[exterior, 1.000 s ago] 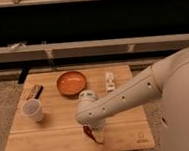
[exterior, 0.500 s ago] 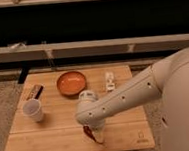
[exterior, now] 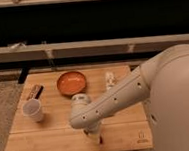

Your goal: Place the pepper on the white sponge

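My gripper point(exterior: 93, 135) hangs low over the front middle of the wooden table point(exterior: 49, 139), below the white arm's wrist. A small dark red finger point(exterior: 100, 139) shows right at the gripper's tip, just above or on the tabletop. A pale patch beside it under the gripper may be the white sponge point(exterior: 93, 137), but the arm hides most of it, so I cannot tell whether the pepper rests on it.
An orange bowl point(exterior: 71, 83) sits at the back middle. A white cup point(exterior: 33, 110) stands at the left, with a dark brown bar point(exterior: 35, 92) behind it. A narrow whitish object point(exterior: 109, 80) lies right of the bowl. The arm's big white body fills the right side.
The arm has shifted a little to the left and its gripper has turned. The dark red finger at the gripper's tip has turned with it.
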Robot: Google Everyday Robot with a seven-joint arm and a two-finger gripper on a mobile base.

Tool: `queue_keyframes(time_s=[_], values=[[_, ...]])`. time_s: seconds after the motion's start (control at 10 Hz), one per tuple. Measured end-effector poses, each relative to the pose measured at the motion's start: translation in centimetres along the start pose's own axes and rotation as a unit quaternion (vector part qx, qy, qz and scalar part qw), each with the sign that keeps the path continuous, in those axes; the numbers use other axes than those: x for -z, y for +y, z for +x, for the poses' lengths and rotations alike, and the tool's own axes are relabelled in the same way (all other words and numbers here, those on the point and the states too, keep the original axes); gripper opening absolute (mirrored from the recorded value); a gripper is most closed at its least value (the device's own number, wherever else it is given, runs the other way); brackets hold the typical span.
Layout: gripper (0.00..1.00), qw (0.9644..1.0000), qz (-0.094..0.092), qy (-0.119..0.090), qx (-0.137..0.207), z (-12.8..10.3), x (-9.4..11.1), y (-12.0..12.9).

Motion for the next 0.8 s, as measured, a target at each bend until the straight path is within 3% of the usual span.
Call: queue_keyframes(time_s=[0.2,0.8], values=[[0.8,1.0,0.006,0.0,-0.005,0.7,-0.3,-0.4],[0.8,0.9984,0.054,0.0,-0.014,1.8,-2.3,-1.0]])
